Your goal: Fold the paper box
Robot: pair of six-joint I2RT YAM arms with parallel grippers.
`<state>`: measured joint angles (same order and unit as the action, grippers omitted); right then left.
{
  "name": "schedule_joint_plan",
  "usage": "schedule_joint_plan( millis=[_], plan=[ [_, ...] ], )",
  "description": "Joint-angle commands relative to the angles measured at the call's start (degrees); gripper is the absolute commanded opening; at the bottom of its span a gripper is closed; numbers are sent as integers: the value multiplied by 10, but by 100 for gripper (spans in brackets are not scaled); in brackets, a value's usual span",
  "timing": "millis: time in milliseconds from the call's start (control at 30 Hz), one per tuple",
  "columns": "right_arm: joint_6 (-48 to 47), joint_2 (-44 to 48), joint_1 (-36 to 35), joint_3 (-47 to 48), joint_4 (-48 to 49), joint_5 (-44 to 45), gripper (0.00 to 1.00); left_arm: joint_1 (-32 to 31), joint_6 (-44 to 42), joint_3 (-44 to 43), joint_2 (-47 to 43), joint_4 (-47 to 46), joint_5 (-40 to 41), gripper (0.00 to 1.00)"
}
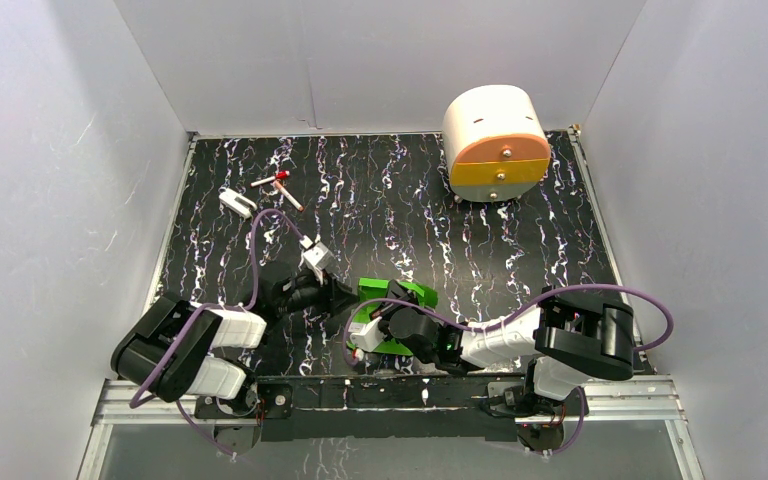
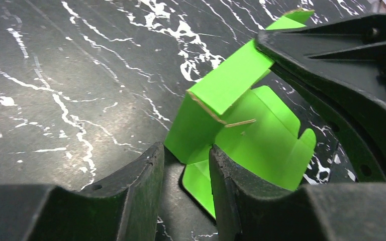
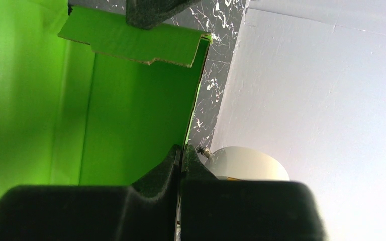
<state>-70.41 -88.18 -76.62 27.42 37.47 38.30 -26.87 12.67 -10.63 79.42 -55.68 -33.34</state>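
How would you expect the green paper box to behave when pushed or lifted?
The paper box is thin card, creased and partly folded up, so it will probably flex rather than stay stiff. It looks light, so a push would likely slide it on the smooth table. Pinched by one panel edge in the right claw, it may sag or twist.

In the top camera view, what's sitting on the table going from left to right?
From the left: small white block, red-and-white sticks, green paper box, cream-and-orange drawer unit.
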Motion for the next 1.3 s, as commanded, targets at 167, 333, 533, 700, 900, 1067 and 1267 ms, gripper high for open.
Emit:
schedule_joint_plan(
  millis=[167,333,533,700,900,1067,1267],
  plan=[
    [3,-9,-5,-3,-42,-39,0,-10,-37,-31,2,0,-58,38],
    [4,-9,-5,-2,-42,-39,0,-10,-41,-32,2,1,-39,35],
    [4,-10,-5,-1,-43,-40,0,-11,-39,-32,6,1,-17,33],
    [7,-12,-6,1,-45,-44,0,-40,-41,-32,15,-8,54,33],
    [0,-25,-10,-2,-30,-37,0,-67,-28,-14,30,-79,138,30],
    [-10,-39,-13,-8,-4,-25,0,-95,-35,-3,36,-123,221,26],
    [-15,-47,-17,-7,11,-19,0,-133,-49,4,51,-170,335,19]
  ],
)
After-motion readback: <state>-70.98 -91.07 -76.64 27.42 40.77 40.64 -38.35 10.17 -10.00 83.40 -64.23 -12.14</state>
